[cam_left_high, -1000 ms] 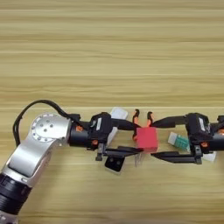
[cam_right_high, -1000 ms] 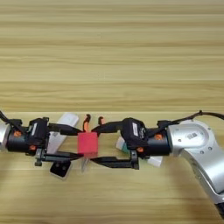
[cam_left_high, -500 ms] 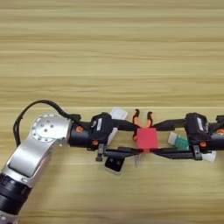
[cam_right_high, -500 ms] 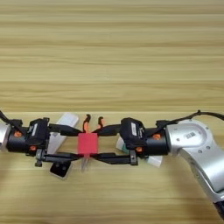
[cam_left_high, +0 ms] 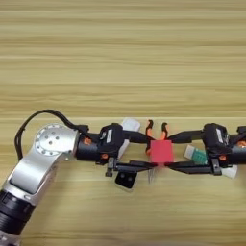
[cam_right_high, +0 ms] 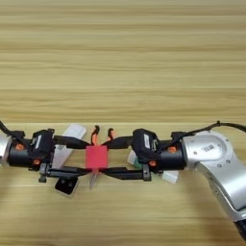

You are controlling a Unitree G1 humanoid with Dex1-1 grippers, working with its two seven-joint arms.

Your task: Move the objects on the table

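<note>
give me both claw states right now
Left claw: closed, fingers on either side of the red cube.
Right claw: closed, also straddling the cube.

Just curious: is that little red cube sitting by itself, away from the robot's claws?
No, the small red cube sits between the fingertips of both grippers.

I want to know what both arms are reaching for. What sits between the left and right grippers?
The small red cube sits between the left gripper and the right gripper, with the orange-handled pliers just behind it, clearest in the left eye view.
</note>
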